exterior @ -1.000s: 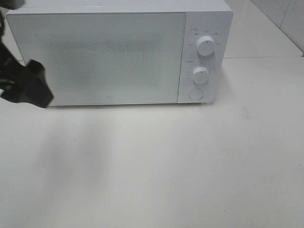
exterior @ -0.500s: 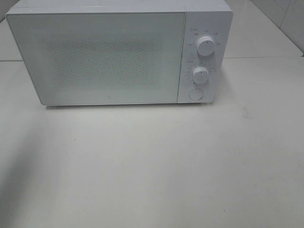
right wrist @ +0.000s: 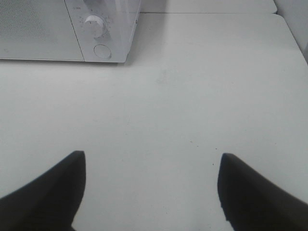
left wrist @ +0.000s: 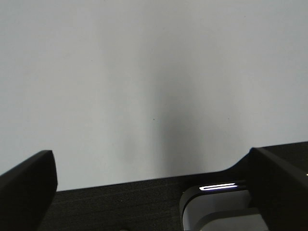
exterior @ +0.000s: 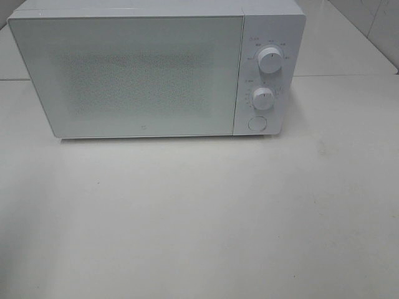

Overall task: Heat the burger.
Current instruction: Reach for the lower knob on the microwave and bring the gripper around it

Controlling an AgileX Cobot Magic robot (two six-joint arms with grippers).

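Note:
The burger is not in view in any frame. A white microwave (exterior: 156,68) stands at the back of the table with its door (exterior: 128,75) closed; it has two dials (exterior: 270,60) and a round button (exterior: 255,123) on its right panel. It also shows in the right wrist view (right wrist: 62,29). Neither arm shows in the exterior high view. My left gripper (left wrist: 149,187) is open and empty over bare white table. My right gripper (right wrist: 149,187) is open and empty, some way in front of the microwave's right side.
The white table (exterior: 206,218) stretches in front of the microwave. A seam between table tops (exterior: 349,76) runs behind the microwave. A dark edge and a white-grey object (left wrist: 216,207) show in the left wrist view.
The left arm, which stood at the microwave door's left edge a second ago, has pulled out of the exterior high view. The microwave door stays closed.

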